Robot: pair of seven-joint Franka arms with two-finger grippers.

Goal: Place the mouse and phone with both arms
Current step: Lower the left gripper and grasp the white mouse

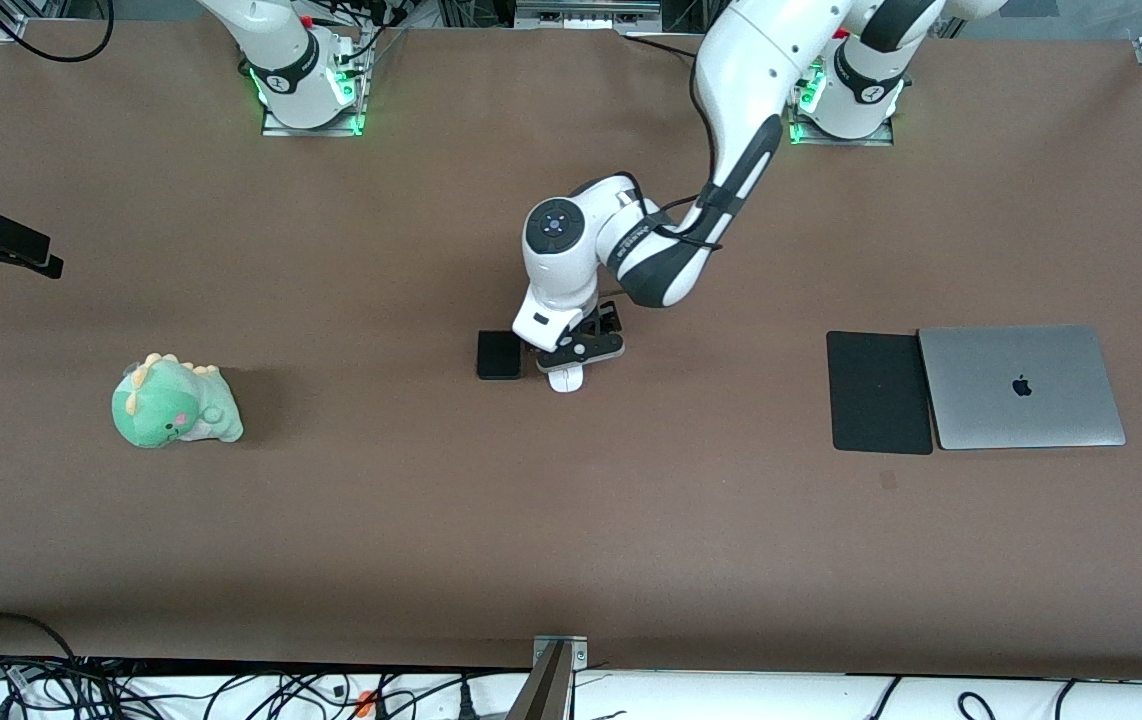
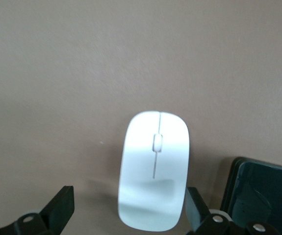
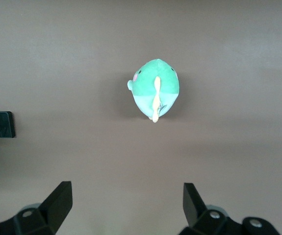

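My left gripper (image 2: 126, 215), fingers apart, straddles the mouse (image 2: 154, 169); it could nudge the adjacent phone (image 2: 261, 196). Right gripper (image 3: 123, 210) waits, spread.

Green plush dinosaur (image 1: 176, 403); black mouse pad (image 1: 878, 392) touching closed silver laptop (image 1: 1021, 386).

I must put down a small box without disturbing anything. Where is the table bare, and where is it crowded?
Bare brown table lies between the dinosaur toy and the phone, and between the mouse and the mouse pad. It is crowded at the middle, where the open left hand straddles the mouse beside the phone.
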